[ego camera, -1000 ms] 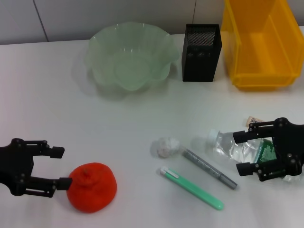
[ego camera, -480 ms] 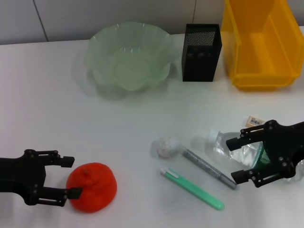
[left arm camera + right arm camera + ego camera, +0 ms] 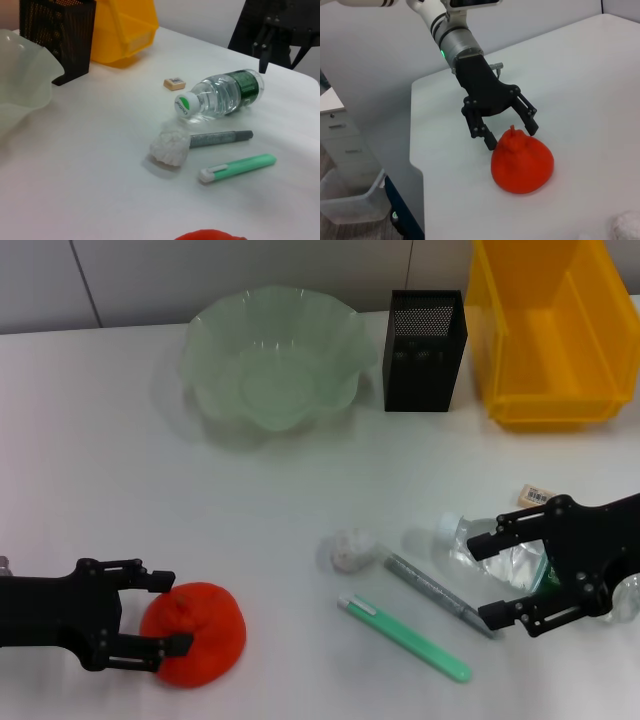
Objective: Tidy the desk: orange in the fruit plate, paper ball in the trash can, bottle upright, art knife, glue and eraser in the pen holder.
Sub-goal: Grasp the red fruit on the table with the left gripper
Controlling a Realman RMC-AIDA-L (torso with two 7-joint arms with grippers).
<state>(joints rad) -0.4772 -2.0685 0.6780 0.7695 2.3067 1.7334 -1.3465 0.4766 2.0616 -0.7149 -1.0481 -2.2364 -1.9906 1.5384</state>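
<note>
Since a second earlier, the left gripper (image 3: 167,614) had slid in from the table's near left edge until its spread fingers straddled the orange (image 3: 196,633), not yet clamping it. Meanwhile the right gripper (image 3: 488,580) had crept leftward, jaws wide, over the bottle (image 3: 500,555) lying on its side beside the paper ball (image 3: 349,549), well short of the fruit plate (image 3: 270,365).

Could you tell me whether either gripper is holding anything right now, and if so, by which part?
Nothing is held. The left gripper has its jaws open around the orange's side; the right gripper is open over the lying bottle.
</note>
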